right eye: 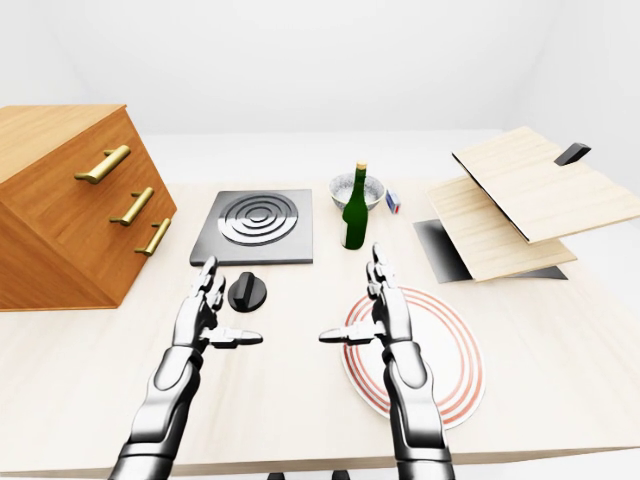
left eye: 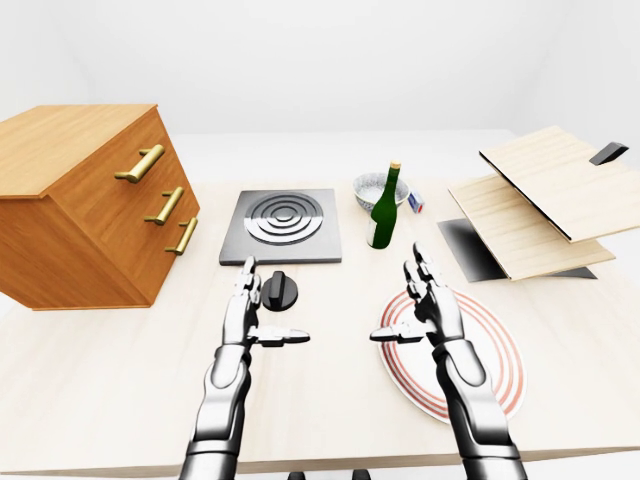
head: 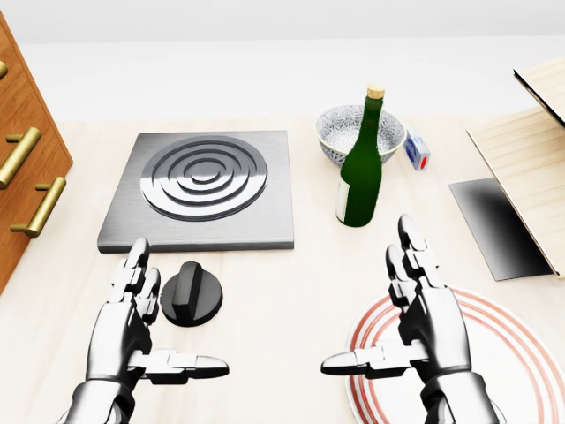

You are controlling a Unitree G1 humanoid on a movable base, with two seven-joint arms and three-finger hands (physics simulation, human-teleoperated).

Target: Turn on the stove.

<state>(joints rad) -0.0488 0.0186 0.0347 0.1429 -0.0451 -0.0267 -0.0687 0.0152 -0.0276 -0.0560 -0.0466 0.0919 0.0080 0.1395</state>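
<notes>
A grey stove plate (head: 205,189) with ring burner lies on the table, upper left in the head view. Its black round knob (head: 191,294) sits on the table just below the plate. My left hand (head: 132,327) is open, fingers stretched, just left of the knob and not touching it. My right hand (head: 415,309) is open and empty, over the left rim of a red-ringed plate (head: 521,362).
A green bottle (head: 361,168) stands right of the stove, a patterned bowl (head: 346,129) behind it, and a small blue-white object (head: 417,150) beside that. A wooden drawer cabinet (left eye: 90,200) is at left. Tilted wooden boards (left eye: 545,200) over a dark mat (head: 494,225) are at right.
</notes>
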